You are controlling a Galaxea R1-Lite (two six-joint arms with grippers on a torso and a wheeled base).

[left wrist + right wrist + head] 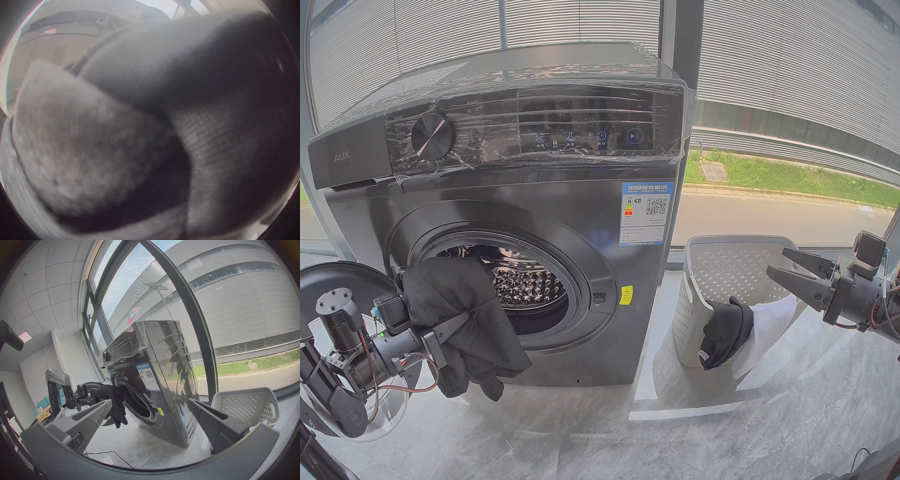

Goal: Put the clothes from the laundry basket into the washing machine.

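the washing machine (569, 206) stood with its door (344, 272) swung open to the robot's left and the drum mouth (531, 290) unobstructed at its right half. the laundry basket (731, 259) sat on the floor (675, 437) just beside the machine's right flank, with a black piece (725, 331) and a white piece (770, 325) draped over its near rim.

the dark garment (472, 312) hung in front of the left part of the drum mouth, clamped in the left gripper (445, 340), with most of its cloth sagging below the lip towards the floor (the left wrist view was smothered in grey knit, so the head view was the one to trust). the right gripper (776, 260) was held above the basket with its jaws spread wide and nothing in them.

the step in hand looked like the feed-in. to do it well, the bundle would need lifting so the hanging tail cleared the lip, then carrying deep past the rim before letting go; a shallow release would probably let the cloth slide back out.
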